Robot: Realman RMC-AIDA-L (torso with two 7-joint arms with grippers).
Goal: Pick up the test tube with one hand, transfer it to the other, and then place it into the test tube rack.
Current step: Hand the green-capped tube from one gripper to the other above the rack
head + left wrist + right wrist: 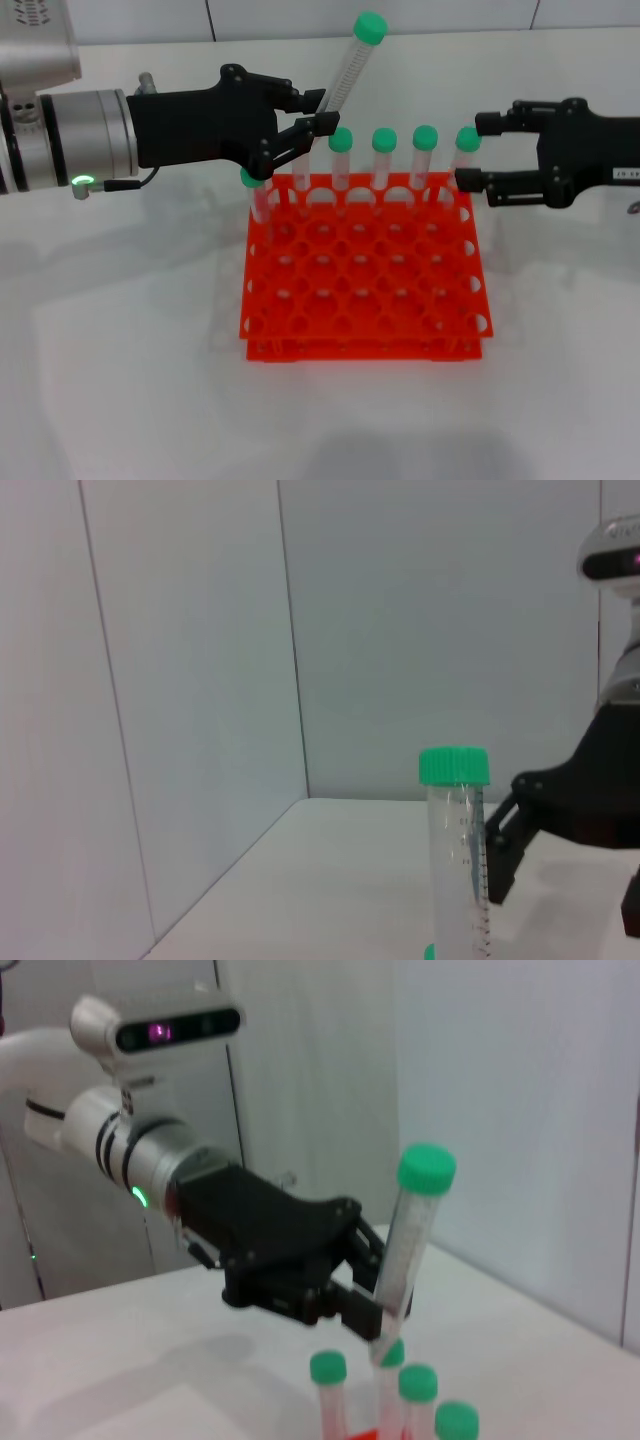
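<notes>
- Left pincer (318, 124) is clamped on the lower part of the test tube (350, 70), holding it lifted above the back edge of the test tube rack (365, 290). The tube leans, its green cap up and tipped toward the robot's right.
- From the right wrist view the same grip shows: black fingers (358, 1305) pinch the tube (408, 1245) near its bottom, leaving most of its length free above them.
- Right pincer (468, 152) is moving near the rack's back right corner with its jaws spread wide and nothing between them, well apart from the held tube.
- Handover looks like the step ahead. The grip is low and the tube is tilted, so I judge it could pivot or slip in the fingers if the right pincer pushes on it sideways before closing.
- Releasing too early is a second risk: the tube would fall onto the capped tubes below and could knock them.
- Other green-capped tubes (385, 160) stand in the rack's back row, directly under and beside the held tube; one (255, 195) sits at the back left corner under the left pincer, and one (467, 140) stands just by the right pincer's open jaws.
- Those standing caps are the obstruction: an approach at their height by the right pincer could clip them, so a meeting above the caps seems safer.
- Front rows of rack holes are vacant, and the white bench (120, 380) lies around it.
</notes>
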